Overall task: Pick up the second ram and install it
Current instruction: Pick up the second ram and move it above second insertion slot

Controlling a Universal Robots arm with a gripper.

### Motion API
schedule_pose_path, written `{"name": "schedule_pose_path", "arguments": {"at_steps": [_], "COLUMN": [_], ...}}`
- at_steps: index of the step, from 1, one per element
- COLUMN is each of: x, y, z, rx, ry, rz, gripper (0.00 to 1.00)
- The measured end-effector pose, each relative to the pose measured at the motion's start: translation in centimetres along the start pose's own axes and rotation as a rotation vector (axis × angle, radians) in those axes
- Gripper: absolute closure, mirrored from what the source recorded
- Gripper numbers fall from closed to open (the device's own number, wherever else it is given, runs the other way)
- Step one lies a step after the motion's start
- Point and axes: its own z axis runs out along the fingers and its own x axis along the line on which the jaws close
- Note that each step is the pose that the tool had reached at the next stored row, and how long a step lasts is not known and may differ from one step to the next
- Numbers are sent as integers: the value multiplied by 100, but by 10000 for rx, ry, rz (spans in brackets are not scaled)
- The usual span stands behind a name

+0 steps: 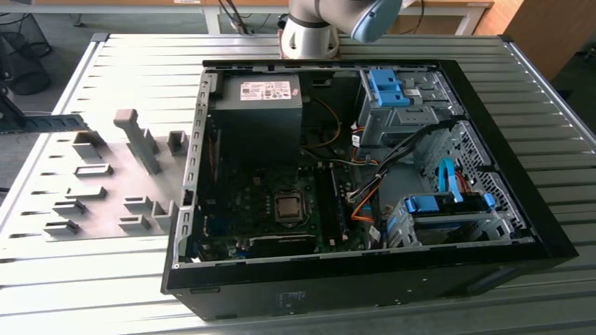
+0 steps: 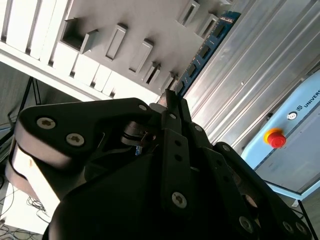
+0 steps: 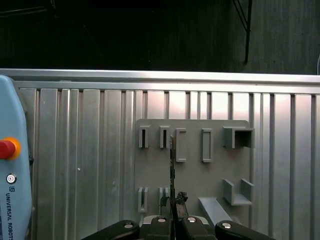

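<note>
The second ram (image 2: 207, 47) is a thin blue-green board with dark chips, and my gripper (image 2: 170, 97) is shut on one end of it. In the first wrist view the ram (image 3: 172, 160) shows edge-on, rising from the gripper (image 3: 172, 201) over the grey fixture plate (image 3: 192, 175). In the exterior view the ram (image 1: 53, 123) hangs level at the far left, above the fixture plate (image 1: 102, 185), with the gripper (image 1: 11, 117) at the picture's edge. The open computer case (image 1: 186, 209) lies to the exterior view's right, with its motherboard (image 1: 270, 209) exposed.
Grey fixture blocks (image 1: 142, 143) stand up from the plate. Inside the case are a power supply (image 1: 256, 105), blue drive-bay clips (image 1: 386, 87) and bundled cables (image 1: 373, 167). A pendant with a red stop button (image 2: 274, 137) lies on the ribbed metal table (image 1: 139, 70). The arm's base (image 1: 309, 31) stands behind the case.
</note>
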Motion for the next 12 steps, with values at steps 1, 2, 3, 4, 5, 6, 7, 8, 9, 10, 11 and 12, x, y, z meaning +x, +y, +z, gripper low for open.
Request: {"name": "schedule_pose_path", "arguments": {"at_steps": [1,2,3,4,5,6,7,8,9,10,11,12], "x": [0,0,-1,-1,-1,-1,-1,-1,-1,-2,-2,-2], "y": [0,0,0,0,0,0,0,0,0,0,0,0], "z": [-10,-20,-29,-39,-48,-58,-67,-77,-87,-98,-107,-117], "rx": [0,-1,0,-1,0,-1,0,0,0,-1,0,0], "ry": [0,0,0,0,0,0,0,0,0,0,0,0], "rz": [0,0,0,0,0,0,0,0,0,0,0,0], "gripper": [86,86,86,86,86,86,86,86,86,86,86,86]}}
